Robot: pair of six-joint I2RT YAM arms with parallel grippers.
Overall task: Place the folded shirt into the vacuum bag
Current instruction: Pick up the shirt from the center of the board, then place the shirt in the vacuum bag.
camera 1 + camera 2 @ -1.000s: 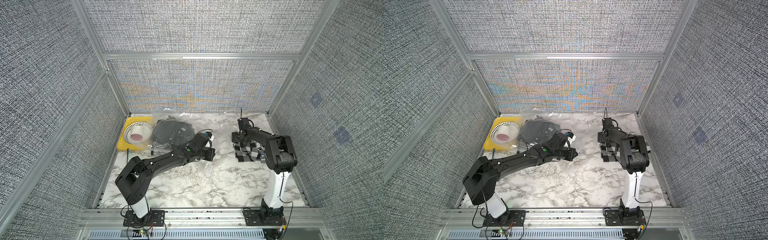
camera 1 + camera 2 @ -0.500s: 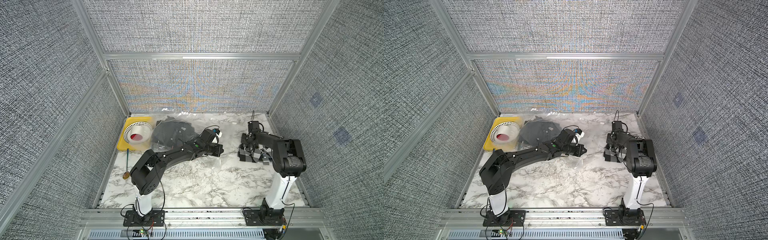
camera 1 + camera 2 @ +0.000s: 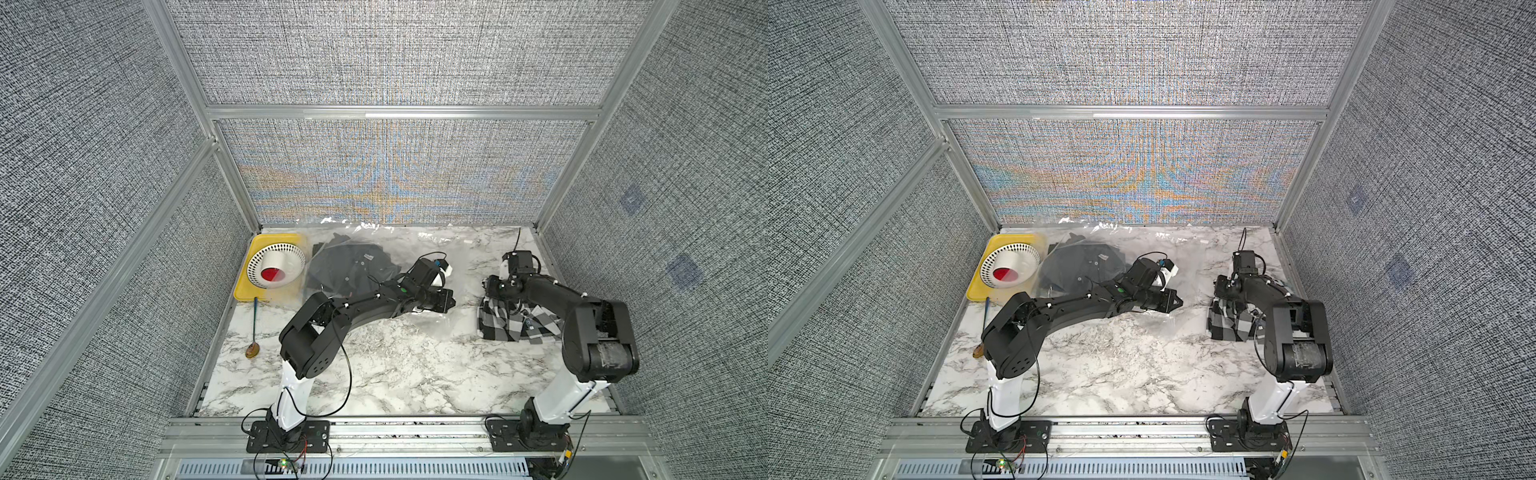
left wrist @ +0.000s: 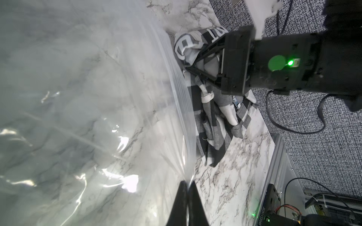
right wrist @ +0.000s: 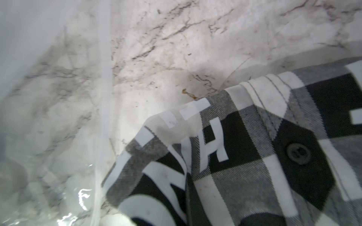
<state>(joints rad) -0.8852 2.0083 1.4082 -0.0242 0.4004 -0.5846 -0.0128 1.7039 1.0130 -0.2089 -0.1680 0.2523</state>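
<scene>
The folded shirt (image 3: 505, 328) (image 3: 1229, 328), black-and-white checked, lies on the marble table at the right. My right gripper (image 3: 488, 286) (image 3: 1219, 286) is shut on the shirt's (image 5: 274, 156) edge nearest the bag, and its fingertips (image 4: 188, 67) are sunk in the cloth (image 4: 211, 121). In the right wrist view the gripper (image 5: 188, 195) is pinched into the fabric. The vacuum bag (image 3: 415, 247) (image 3: 1142, 322) is clear crinkled plastic spread from the back left to the table's middle. My left gripper (image 3: 451, 299) (image 3: 1179, 302) (image 4: 187, 184) is shut on the bag's (image 4: 98, 97) rim, which stands close beside the shirt (image 5: 49, 117).
A dark garment (image 3: 349, 270) lies inside the bag at the back left. Beside it a yellow tray (image 3: 270, 237) holds a white perforated basket (image 3: 276, 266). A long-handled spoon (image 3: 254, 328) lies along the left edge. Padded walls close in three sides.
My right gripper has shut on the shirt after standing open. The left arm has stretched to the right, carrying the bag's rim towards the shirt. The right gripper has shifted slightly to the right.
</scene>
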